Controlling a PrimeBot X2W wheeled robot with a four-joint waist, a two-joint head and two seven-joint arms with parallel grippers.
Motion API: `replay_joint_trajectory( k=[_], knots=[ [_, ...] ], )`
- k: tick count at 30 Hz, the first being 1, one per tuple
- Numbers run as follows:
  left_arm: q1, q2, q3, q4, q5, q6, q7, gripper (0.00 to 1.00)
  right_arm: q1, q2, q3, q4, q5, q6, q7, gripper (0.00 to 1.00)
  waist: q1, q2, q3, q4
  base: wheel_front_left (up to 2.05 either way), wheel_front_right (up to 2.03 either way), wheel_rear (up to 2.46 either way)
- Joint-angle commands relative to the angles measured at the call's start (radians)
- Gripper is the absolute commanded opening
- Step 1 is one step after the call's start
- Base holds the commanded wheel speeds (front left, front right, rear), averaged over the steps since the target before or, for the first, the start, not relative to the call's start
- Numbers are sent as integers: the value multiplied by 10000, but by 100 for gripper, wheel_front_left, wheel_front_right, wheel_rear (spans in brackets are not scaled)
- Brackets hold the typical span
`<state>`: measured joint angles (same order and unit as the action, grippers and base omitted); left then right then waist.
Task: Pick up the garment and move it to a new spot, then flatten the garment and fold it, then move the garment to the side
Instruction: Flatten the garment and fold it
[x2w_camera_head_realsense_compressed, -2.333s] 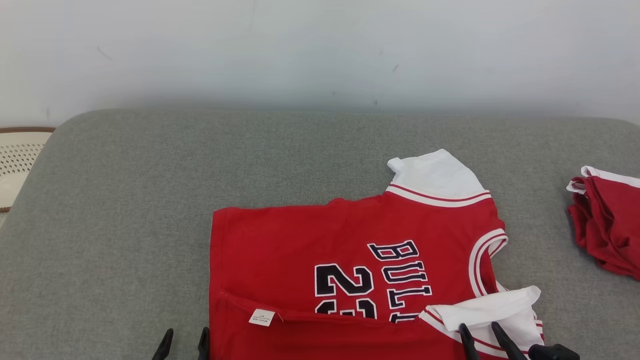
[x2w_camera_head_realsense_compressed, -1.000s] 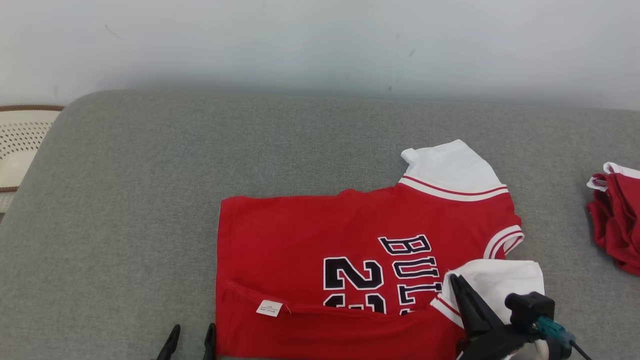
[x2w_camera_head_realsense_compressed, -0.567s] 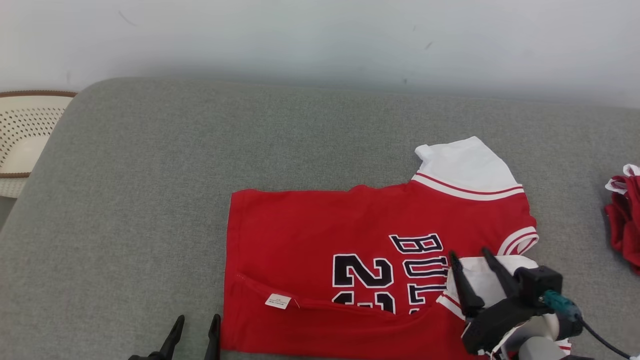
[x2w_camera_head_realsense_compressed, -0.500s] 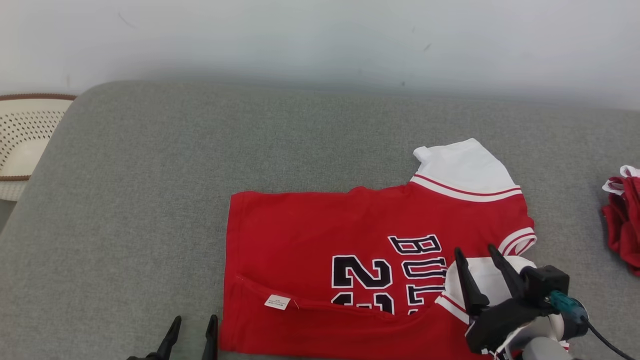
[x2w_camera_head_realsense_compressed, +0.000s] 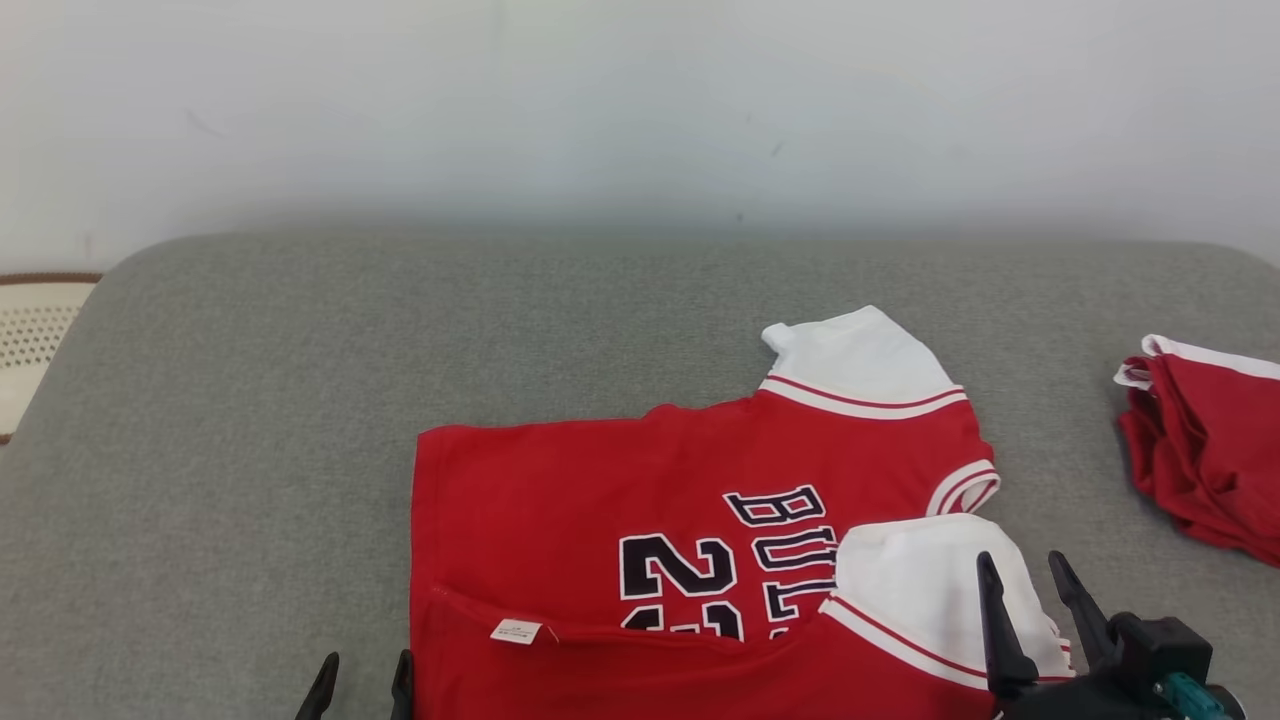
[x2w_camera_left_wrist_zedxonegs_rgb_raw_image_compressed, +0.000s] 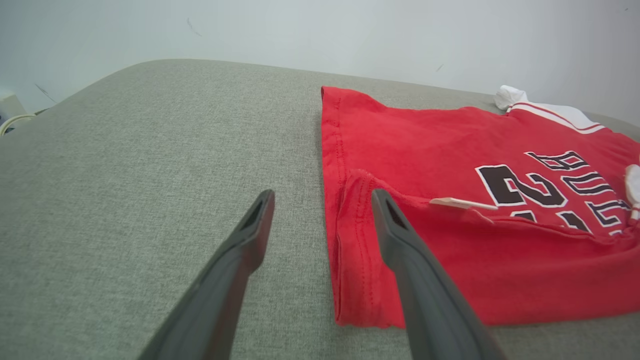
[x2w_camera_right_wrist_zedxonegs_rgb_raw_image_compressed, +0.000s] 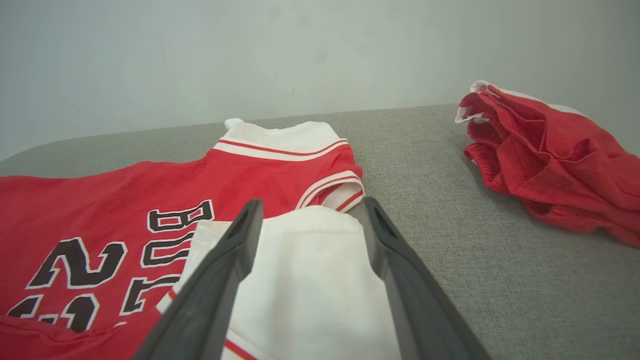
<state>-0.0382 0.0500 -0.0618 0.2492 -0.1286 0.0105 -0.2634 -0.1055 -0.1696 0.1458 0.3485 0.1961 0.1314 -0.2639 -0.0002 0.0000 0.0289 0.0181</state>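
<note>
Just beside the garment (x2w_camera_head_realsense_compressed: 560, 500), left fingers (x2w_camera_head_realsense_compressed: 402, 690) wide apart, empty; right fingers (x2w_camera_head_realsense_compressed: 995, 630) likewise, over its sleeve (x2w_camera_head_realsense_compressed: 900, 570).

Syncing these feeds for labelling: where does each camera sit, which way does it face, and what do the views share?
Head view: on the head, facing forward and down at the red jersey on the grey cushion; left gripper lower left, right gripper lower right.
Left wrist view: on that wrist, looking along its open fingers at the jersey's hem corner.
Right wrist view: on that wrist, its open fingers over the folded white sleeve, facing the wall.
Shared: head and right wrist views both show the second red garment.
</note>
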Motion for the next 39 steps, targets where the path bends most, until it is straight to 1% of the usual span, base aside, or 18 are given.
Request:
replay_joint_trajectory(
  k=[1, 3, 4, 9, 15, 18, 22, 28, 34, 39],
  knots=[
    [166, 16, 54, -78, 93, 32, -11, 100, 266, 77, -118, -154, -146, -13, 3, 100, 2, 0, -180, -254, 0, 0, 0],
    [243, 16, 78, -93, 122, 30, -11, 100, 452, 140, -196, -317, -245, -14, 3, 100, 2, 0, -207, -334, 0, 0, 0],
    [257, 14, 55, -103, 177, -63, -11, 100, 573, 180, -245, -454, -330, -13, 1, 100, 2, 0, -216, -388, 0, 0, 0],
    [256, 16, 61, -70, 241, -61, -11, 100, 824, 296, -356, -592, -421, -13, 3, 100, 2, 0, -196, -415, 0, 0, 0],
    [125, 16, -5, 3, 337, -143, -11, 100, 698, 344, -384, -544, -440, -13, 3, 100, 2, 0, -102, -374, 0, 0, 0],
    [-286, 13, 23, 66, 399, -261, -11, 100, 308, 186, -207, -434, -375, -14, 2, 100, 2, 0, 129, -334, 0, 0, 0],
    [-1159, 27, 83, 234, 602, -536, -11, 100, -461, 26, -102, -222, -319, -14, 2, 100, 2, 0, 695, -264, 0, 0, 0],
    [-2992, 274, 16, 934, 906, -924, -10, 100, -1753, -153, 87, -66, -279, -14, 3, 100, 2, 0, 1695, -193, 0, 0, 0],
    [-4747, 472, -28, 2106, 868, -1146, -10, 100, -2668, -190, 360, -96, -260, -13, 3, 100, 2, 0, 2593, -264, 0, 0, 0],
    [-5909, 597, -28, 3191, 872, -1199, -11, 100, -2979, -85, 574, -204, -239, -14, 3, 100, 2, 0, 3098, -412, 0, 0, 0]
  ],
)
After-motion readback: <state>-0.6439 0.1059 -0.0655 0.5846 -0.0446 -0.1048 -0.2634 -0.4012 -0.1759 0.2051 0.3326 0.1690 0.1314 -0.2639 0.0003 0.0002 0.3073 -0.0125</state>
